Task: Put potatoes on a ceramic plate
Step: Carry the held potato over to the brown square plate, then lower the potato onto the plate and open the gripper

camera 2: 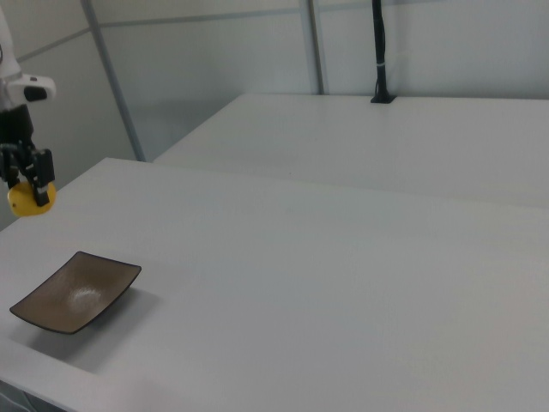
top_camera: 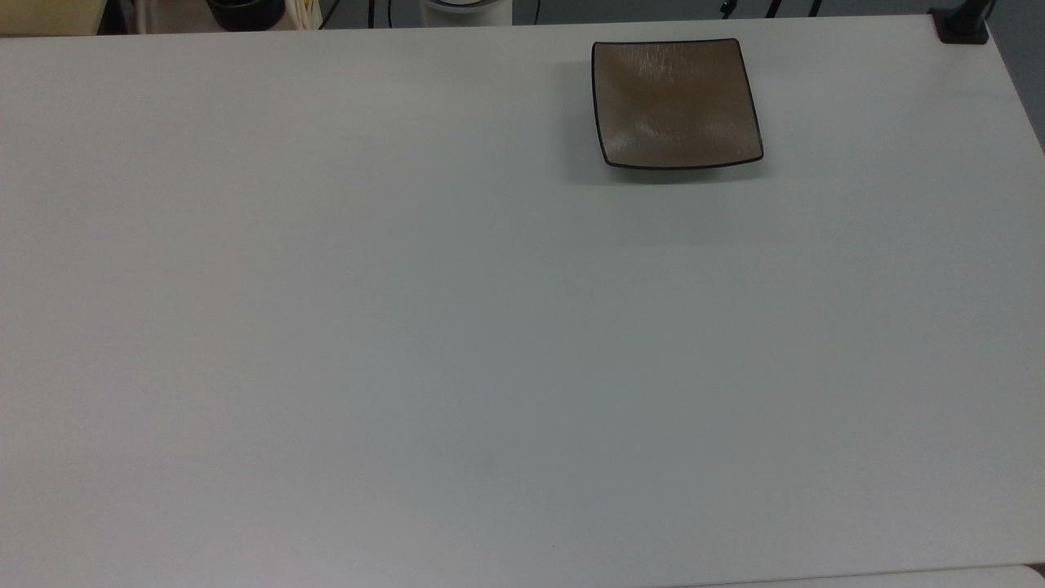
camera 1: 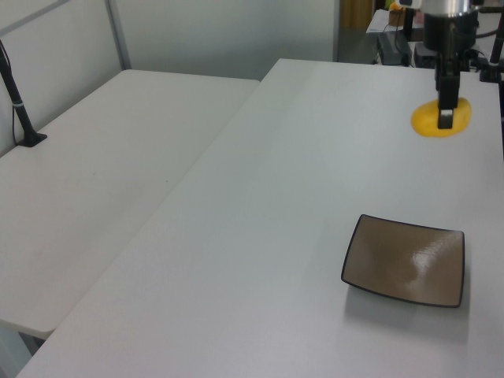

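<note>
The square brown-grey ceramic plate (top_camera: pixel 676 102) (camera 1: pixel 405 261) (camera 2: pixel 75 290) lies bare on the white table. In the left view my gripper (camera 1: pixel 446 118) hangs at the upper right, shut on the yellow potato (camera 1: pixel 429 120), high up, roughly over the plate. The right view has the gripper (camera 2: pixel 28 190) at the far left edge, holding the potato (camera 2: pixel 26 203) up in the air, higher than the plate and a little left of its middle.
A black clamp post (top_camera: pixel 965 23) (camera 2: pixel 379 51) stands at one table corner. A second white table (camera 1: pixel 102 173) adjoins at the left view's left, with another black post (camera 1: pixel 20 106). Cables and equipment sit past the far table edge (camera 1: pixel 409 43).
</note>
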`<act>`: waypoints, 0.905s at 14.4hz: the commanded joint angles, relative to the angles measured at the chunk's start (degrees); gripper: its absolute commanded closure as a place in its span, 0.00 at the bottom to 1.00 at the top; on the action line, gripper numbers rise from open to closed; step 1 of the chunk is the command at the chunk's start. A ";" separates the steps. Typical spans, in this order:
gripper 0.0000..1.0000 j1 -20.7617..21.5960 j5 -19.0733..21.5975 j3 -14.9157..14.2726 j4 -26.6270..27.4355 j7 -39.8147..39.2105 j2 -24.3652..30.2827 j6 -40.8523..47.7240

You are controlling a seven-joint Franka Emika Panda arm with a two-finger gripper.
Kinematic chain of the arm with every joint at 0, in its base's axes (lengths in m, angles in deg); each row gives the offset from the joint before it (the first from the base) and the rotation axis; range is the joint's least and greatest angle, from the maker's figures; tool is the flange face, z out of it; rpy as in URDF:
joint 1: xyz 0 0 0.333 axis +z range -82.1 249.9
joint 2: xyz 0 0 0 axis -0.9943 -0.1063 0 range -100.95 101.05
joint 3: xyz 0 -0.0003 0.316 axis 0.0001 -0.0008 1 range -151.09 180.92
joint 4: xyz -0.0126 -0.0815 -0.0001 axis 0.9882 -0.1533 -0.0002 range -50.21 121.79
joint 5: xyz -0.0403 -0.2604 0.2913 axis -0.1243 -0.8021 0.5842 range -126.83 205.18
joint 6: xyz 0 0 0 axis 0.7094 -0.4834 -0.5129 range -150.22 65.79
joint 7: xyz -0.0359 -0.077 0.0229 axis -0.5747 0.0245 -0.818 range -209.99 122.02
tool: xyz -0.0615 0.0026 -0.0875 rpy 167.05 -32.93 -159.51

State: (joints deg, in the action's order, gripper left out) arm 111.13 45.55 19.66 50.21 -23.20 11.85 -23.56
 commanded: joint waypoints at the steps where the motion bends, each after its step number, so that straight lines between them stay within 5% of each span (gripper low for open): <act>1: 1.00 0.02 3.47 0.00 10.15 3.10 1.12 -6.97; 8: 1.00 0.46 2.59 3.77 21.16 11.44 -4.75 -31.67; 13: 0.98 0.46 0.05 5.71 23.02 16.37 -10.82 -41.01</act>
State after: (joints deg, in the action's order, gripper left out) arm 111.23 47.21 25.16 72.38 -10.80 4.02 -59.78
